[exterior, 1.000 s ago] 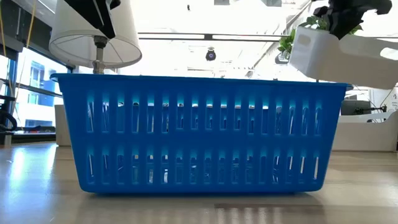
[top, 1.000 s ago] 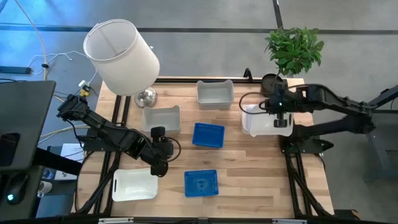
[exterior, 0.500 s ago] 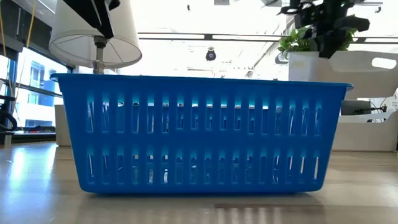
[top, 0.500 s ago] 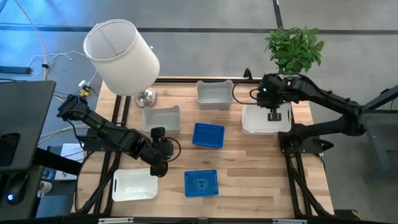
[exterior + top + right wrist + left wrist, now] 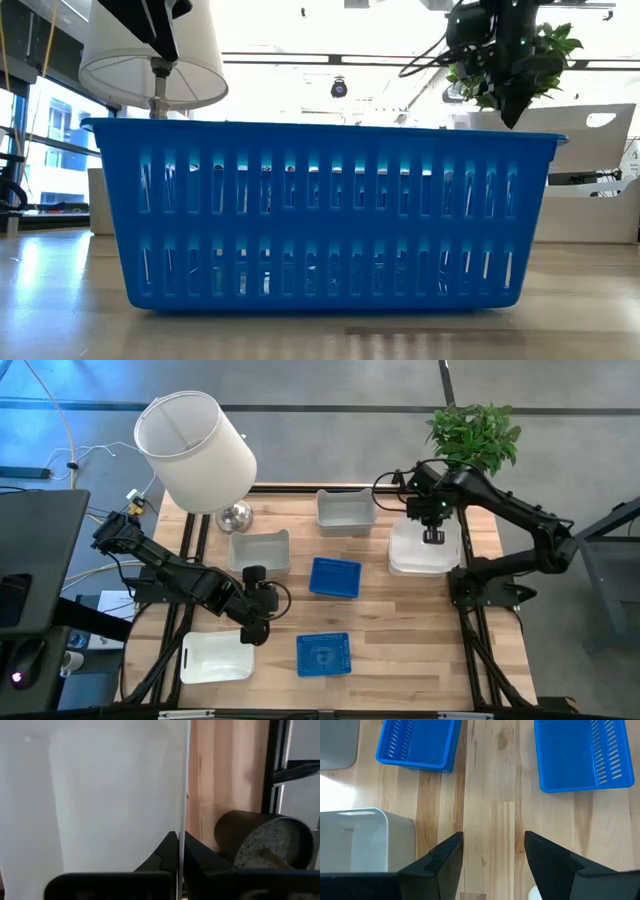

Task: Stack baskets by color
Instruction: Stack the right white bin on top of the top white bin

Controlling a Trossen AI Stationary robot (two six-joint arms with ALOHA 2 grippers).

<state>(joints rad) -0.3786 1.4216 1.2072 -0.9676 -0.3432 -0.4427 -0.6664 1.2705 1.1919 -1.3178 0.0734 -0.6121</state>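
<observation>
A white basket [image 5: 424, 551] is held up above another white one at the right side of the tabletop [image 5: 380, 622], just in front of a black pot [image 5: 436, 491] holding a green plant [image 5: 473, 437]. The right end effector [image 5: 432, 536] is over this basket's far part, its fingers clamped shut on the thin wall (the right wrist view shows the white edge running straight between the two dark fingers [image 5: 160, 857]). In that view the pot [image 5: 262, 840] stands just beside the basket [image 5: 100, 795].

A grey basket [image 5: 346, 510] lies at the far middle of the tabletop, and a second grey one [image 5: 259, 552] lies to its left and nearer. Two blue baskets are in the centre: one [image 5: 335, 577] just right of the second grey one, the other [image 5: 323, 653] nearer the front edge. In the low view a blue basket [image 5: 325, 215] fills most of the frame. Another white basket [image 5: 215, 657] rests at the front left.

The left end effector [image 5: 258, 628] hovers beside that front-left white basket, fingers half open and holding nothing; its wrist view looks down on bare wood between its fingers [image 5: 445, 865], with both blue baskets ahead.

A white lampshade [image 5: 195, 450] tilts over the far left corner.
</observation>
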